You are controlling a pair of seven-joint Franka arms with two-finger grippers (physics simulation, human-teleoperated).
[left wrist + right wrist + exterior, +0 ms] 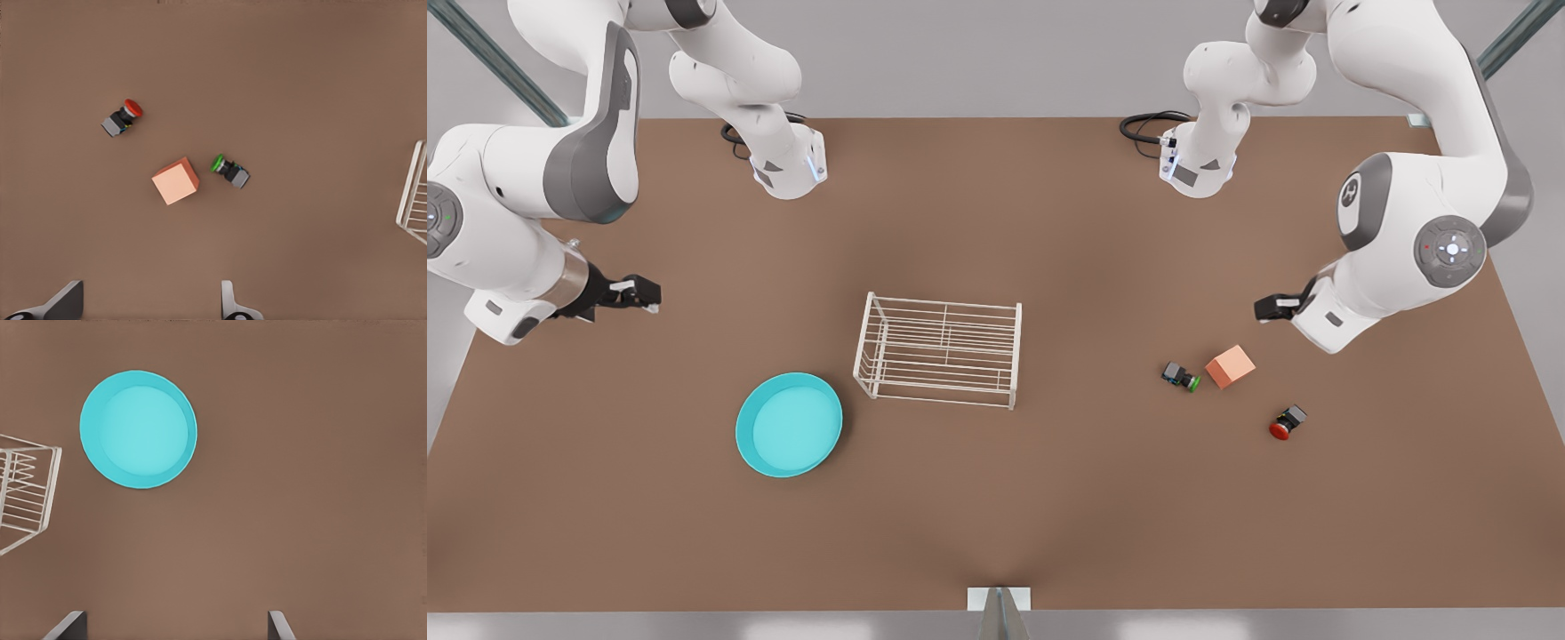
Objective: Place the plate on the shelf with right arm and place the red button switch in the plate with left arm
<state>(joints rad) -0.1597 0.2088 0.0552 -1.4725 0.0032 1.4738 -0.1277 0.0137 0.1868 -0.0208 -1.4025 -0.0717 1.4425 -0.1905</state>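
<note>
The turquoise plate (789, 425) (138, 429) lies flat on the brown table, at the front view's left of the white wire shelf (940, 349). My right gripper (649, 293) (175, 625) hovers open above the table, back and to the front view's left of the plate. The red button switch (1286, 421) (123, 118) lies on its side at the front view's right. My left gripper (1267, 308) (148, 303) hangs open above the table, behind the switch and apart from it. Neither gripper holds anything.
A green-capped black switch (1181, 376) (230, 170) and a salmon-orange cube (1230, 366) (175, 181) lie close together between the shelf and the red switch. A corner of the shelf (415, 197) (27, 490) enters both wrist views. Both arm bases stand at the table's far edge.
</note>
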